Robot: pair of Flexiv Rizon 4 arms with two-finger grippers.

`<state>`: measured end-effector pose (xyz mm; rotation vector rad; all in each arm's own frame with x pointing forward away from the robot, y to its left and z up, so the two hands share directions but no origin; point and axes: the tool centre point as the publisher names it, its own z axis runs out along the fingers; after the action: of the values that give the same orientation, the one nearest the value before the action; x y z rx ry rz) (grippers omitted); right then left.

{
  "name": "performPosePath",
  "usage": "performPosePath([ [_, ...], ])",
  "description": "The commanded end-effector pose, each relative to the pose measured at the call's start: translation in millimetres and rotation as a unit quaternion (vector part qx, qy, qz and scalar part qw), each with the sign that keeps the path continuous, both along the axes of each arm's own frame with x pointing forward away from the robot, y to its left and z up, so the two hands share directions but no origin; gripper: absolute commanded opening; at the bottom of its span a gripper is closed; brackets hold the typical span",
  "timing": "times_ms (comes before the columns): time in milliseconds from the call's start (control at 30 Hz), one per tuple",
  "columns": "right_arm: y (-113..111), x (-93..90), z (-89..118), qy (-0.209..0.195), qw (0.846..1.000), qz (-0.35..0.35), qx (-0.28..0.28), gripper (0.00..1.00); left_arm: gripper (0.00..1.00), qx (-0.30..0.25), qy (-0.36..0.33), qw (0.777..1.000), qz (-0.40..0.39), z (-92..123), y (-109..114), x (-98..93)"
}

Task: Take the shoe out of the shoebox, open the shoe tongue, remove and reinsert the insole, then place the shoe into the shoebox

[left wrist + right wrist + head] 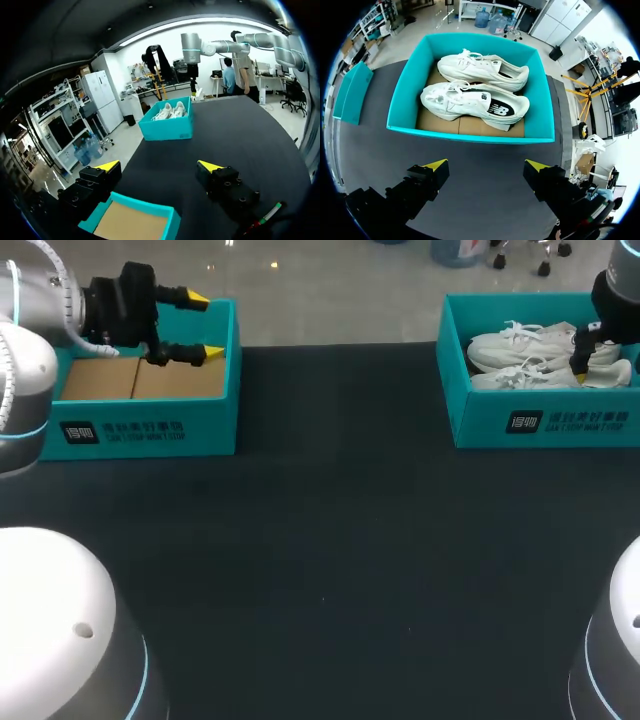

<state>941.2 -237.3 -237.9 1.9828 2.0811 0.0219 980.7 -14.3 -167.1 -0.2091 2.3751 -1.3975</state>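
1. Where the left arm comes in at the table's left side, the left gripper (205, 328) is seen with its yellow-tipped fingers spread wide apart. Nothing is held between them and nothing is touched.
2. That gripper is held above the left box (150, 430), a teal box whose brown cardboard floor shows. In the left wrist view one corner of this box lies under the gap between the fingers.
3. The right gripper (487, 165) is likewise released, its two fingers set far apart with nothing clasped.
4. It is held above the teal shoebox (470, 135). In the right wrist view the box's near wall lies just ahead of the fingertips, with dark table under them.
5. Two white shoes are seen inside the shoebox, side by side and touching, toes toward the same end wall. The nearer shoe (475, 102) lies by the near wall and the farther shoe (485, 70) by the far wall. Both are laced, and brown cardboard shows under them.
6. Both boxes are set on a dark table (330, 540), well apart, one at its far left and one at its far right.
7. Dark print is carried on the front wall of each box, and a dark emblem is borne on the nearer shoe's side.
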Motion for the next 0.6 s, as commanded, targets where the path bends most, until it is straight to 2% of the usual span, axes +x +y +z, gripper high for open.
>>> performPosePath([
  [33,-0.1,-0.9,-0.5,-0.001,1.0,0.0,0.0,1.0,1.0,0.007,0.123,0.987,0.102,2.2,-4.2,-3.2],
  [67,-0.1,-0.9,-0.5,-0.001,1.0,0.0,0.0,1.0,1.0,0.023,0.189,0.973,0.13,-0.5,-3.4,-2.0],
  [100,-0.1,-0.9,-0.5,-0.001,1.0,0.0,0.0,1.0,1.0,0.03,0.224,0.962,0.154,-1.5,-2.9,-3.3],
  [167,-0.1,-0.9,-0.5,-0.001,1.0,0.0,0.0,1.0,1.0,0.014,0.304,0.931,0.202,4.0,-2.9,-2.7],
  [267,-1.9,-3.6,-3.0,0.013,1.0,0.0,0.002,1.0,1.0,-0.013,0.366,0.898,0.243,14.6,-4.8,-3.7],
  [433,-10.8,-9.1,-4.4,0.012,1.0,-0.006,0.028,1.0,1.0,-0.034,0.424,0.857,0.292,21.4,-11.5,-6.4],
  [600,-24.8,-10.9,-2.1,0.016,0.998,0.005,0.067,1.0,1.0,-0.028,0.462,0.819,0.338,9.6,-18.6,-11.6],
])
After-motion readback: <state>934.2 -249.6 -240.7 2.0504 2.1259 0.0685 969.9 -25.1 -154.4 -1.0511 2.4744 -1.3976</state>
